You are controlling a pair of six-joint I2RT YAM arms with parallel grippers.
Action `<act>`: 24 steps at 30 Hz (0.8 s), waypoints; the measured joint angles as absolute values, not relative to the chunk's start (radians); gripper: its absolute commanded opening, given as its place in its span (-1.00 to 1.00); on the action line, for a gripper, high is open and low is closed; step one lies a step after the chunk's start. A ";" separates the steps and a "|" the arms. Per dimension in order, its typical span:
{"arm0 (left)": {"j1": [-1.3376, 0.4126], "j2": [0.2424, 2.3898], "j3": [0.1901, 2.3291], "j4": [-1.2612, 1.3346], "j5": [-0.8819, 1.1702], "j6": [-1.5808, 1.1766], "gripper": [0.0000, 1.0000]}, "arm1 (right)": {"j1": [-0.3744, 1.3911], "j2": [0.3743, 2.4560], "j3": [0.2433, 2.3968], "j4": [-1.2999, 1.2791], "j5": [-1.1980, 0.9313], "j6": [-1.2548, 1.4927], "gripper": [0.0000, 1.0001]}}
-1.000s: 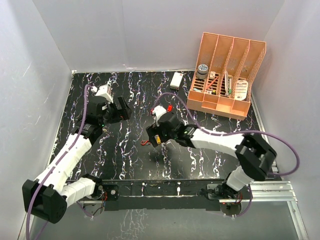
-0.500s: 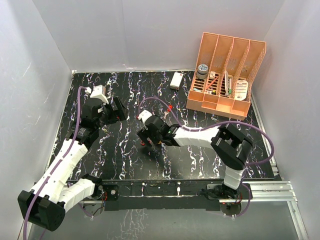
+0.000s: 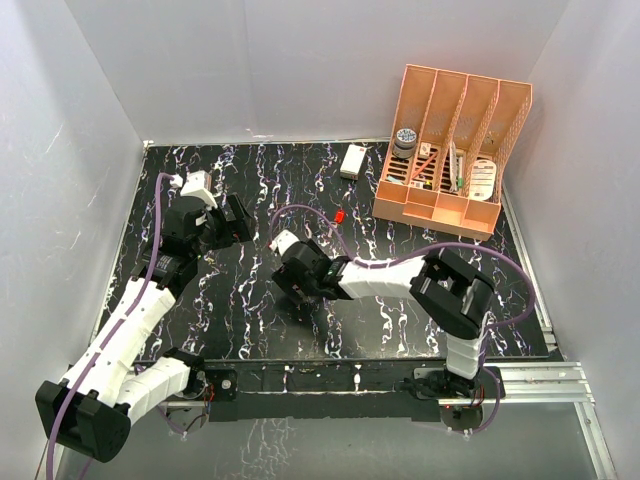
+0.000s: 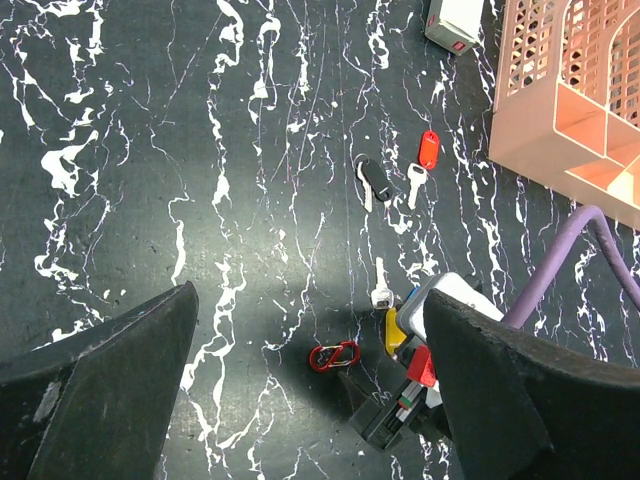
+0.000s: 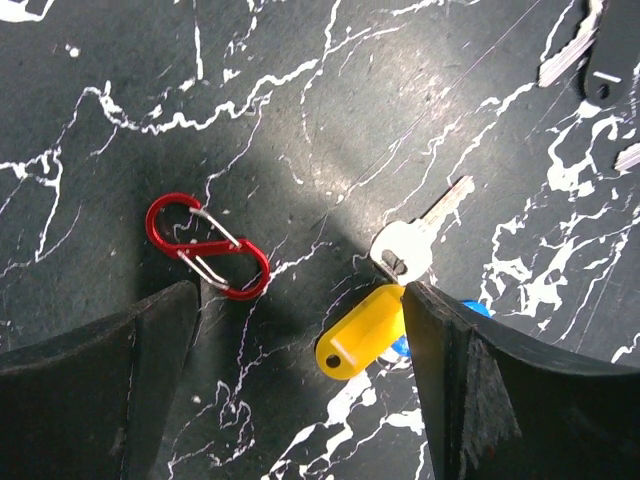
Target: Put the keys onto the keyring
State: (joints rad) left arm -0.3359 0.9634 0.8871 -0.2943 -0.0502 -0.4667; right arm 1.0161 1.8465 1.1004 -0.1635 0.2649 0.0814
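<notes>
Our right claw (image 3: 291, 283), seen from above, points down at the black, white-veined tabletop (image 3: 200, 320); we cannot read its jaws in this view. Well to its left hangs our left claw (image 3: 240, 221). Behind and to the right of the right claw lies a small red-headed metal key (image 3: 340, 215). Farther that way stand a white rectangular box (image 3: 352, 161) and a peach slotted plastic file rack (image 3: 450, 150).

From the left wrist we see the left claw spread wide, holding nothing. A thin red S-shaped wire keyring (image 4: 333, 356) lies flat just left of the right claw, apart from it. A silver key with a yellow plastic tag (image 4: 396, 332) lies just beside that claw, and a black-headed key (image 4: 375, 180) lies beyond it.

From the right wrist, the right claw is wide open and empty. The keyring lies just ahead of one finger and the yellow-tagged key by the other, with bare tabletop between them.
</notes>
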 measured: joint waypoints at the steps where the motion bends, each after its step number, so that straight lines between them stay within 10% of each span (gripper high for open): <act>1: -0.336 0.963 0.887 -0.295 -0.051 -0.466 0.89 | 1.018 1.851 1.105 -0.162 0.276 0.081 0.66; 24: -0.336 0.963 0.887 -0.300 -0.070 -0.463 0.89 | 0.959 1.992 1.234 -0.043 0.443 0.049 0.70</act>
